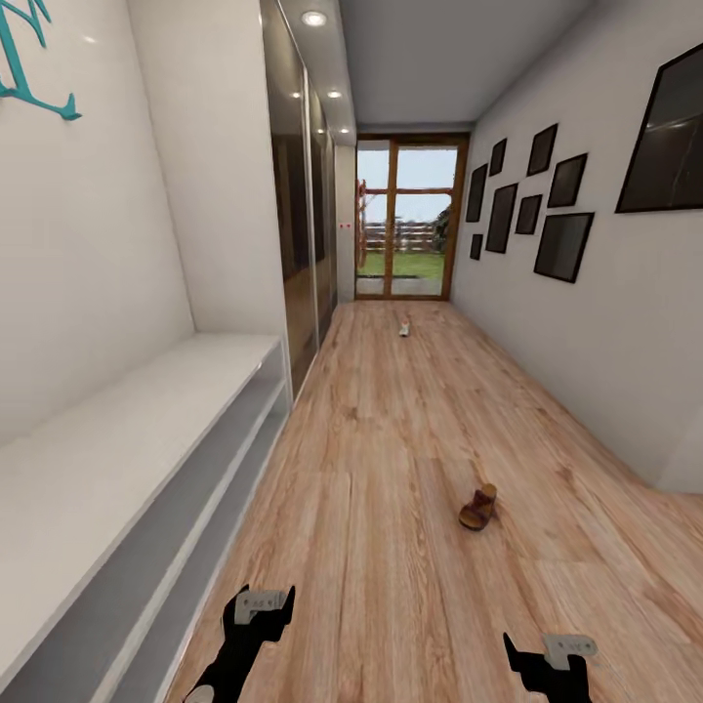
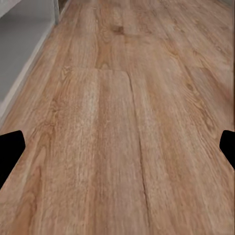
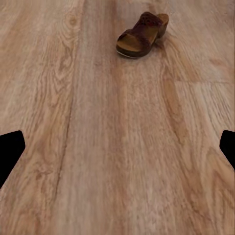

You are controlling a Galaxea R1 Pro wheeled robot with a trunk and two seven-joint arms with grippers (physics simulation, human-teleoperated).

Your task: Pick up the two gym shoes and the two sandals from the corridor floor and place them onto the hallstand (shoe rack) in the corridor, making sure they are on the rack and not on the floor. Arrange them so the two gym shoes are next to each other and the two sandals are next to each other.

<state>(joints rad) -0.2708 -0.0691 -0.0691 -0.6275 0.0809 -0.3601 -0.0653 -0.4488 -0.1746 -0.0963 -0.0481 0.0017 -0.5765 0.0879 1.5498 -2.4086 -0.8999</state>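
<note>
One brown sandal (image 1: 478,508) lies on the wood-plank corridor floor (image 1: 391,439), right of centre; it is also in the right wrist view as the sandal (image 3: 142,34), ahead of the open fingers. Far down the corridor a small white gym shoe (image 1: 404,329) rests on the floor, too distant for detail. The white-grey hallstand (image 1: 127,420) runs along the left wall with a bare top; its lower edge shows as the hallstand (image 2: 19,39). My left gripper (image 1: 262,603) and right gripper (image 1: 552,652) hover low over the floor, both open and empty.
A glass door (image 1: 410,220) closes the far end of the corridor. Dark mirrored wardrobe panels (image 1: 298,244) follow the hallstand on the left. Black picture frames (image 1: 561,244) hang on the right wall, which juts in at the right (image 1: 683,459).
</note>
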